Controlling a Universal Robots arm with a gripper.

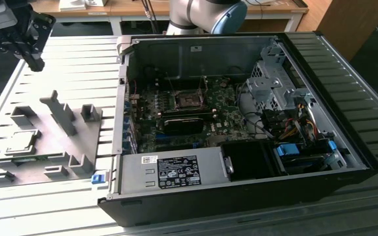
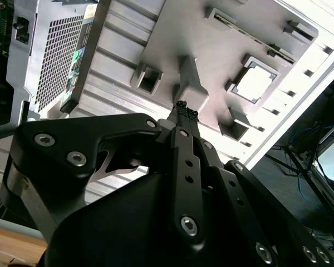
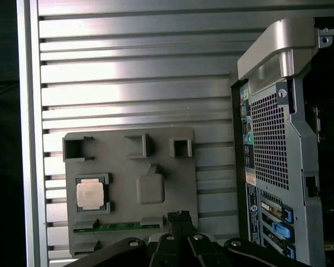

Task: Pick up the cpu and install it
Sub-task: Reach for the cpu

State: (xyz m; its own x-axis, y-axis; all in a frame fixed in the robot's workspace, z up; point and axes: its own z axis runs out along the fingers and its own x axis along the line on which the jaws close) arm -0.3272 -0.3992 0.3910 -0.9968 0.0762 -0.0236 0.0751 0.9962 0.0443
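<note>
Gripper (image 2: 185, 109) first: in both wrist views its 2 fingers are pressed together at the tips, with nothing between them. In the exterior view it hangs high over the slatted table (image 1: 77, 54), well clear of everything.

Below it lies the grey fixture (image 3: 156, 150), a flat plate with raised blocks. The cpu (image 3: 91, 194) lies flat in 1 pocket of that plate, hemmed at its corners by low dark stops, untouched and well apart from the fingertips. It is a thin square with a bright, pale metal top and a darker rim, and it glares white in the second wrist view.

Further off, the case (image 1: 175, 54) lies open beside the fixture, and the socket (image 1: 190, 101) is a dark framed square on the board inside.

Watch for these. With so little edge above the pocket, fingers coming down slightly off could hit the stops instead. The smooth top and thin rim offer poor purchase, so a skewed hold may let the chip tilt or slip. You cannot tell from here whether the socket frame is open.
</note>
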